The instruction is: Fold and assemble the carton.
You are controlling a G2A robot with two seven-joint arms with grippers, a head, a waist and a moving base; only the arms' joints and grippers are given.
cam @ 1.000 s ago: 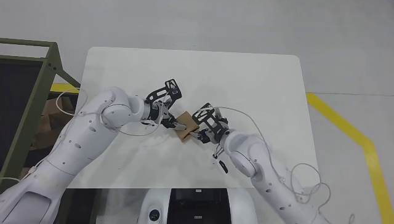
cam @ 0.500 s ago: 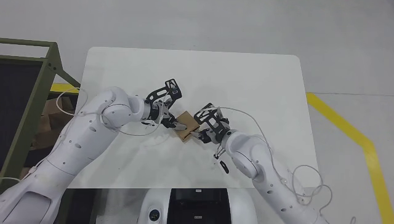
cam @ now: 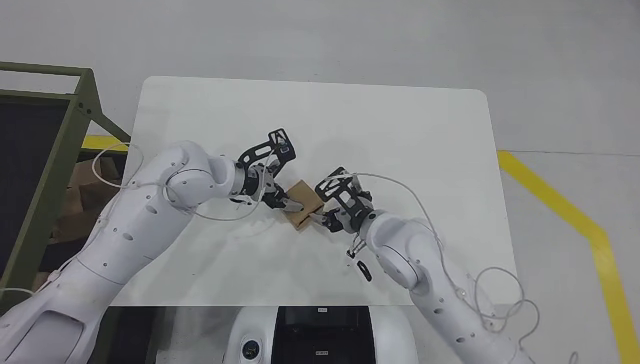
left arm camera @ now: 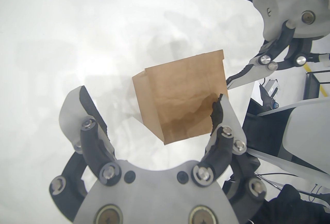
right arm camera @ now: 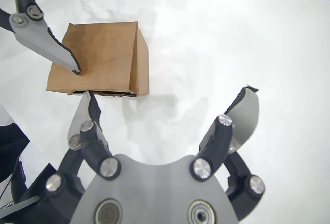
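Two grippers hang open: your left gripper presses one fingertip on top of the carton, the right gripper touches its open end. The carton stands squared on the table, near its middle; closing that end looks left to do.

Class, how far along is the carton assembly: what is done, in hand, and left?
Done: the carton is raised into a box shape. In hand: the open left gripper presses one fingertip on its top panel; the open right gripper rests a fingertip against its near end. Left: that end appears unclosed.
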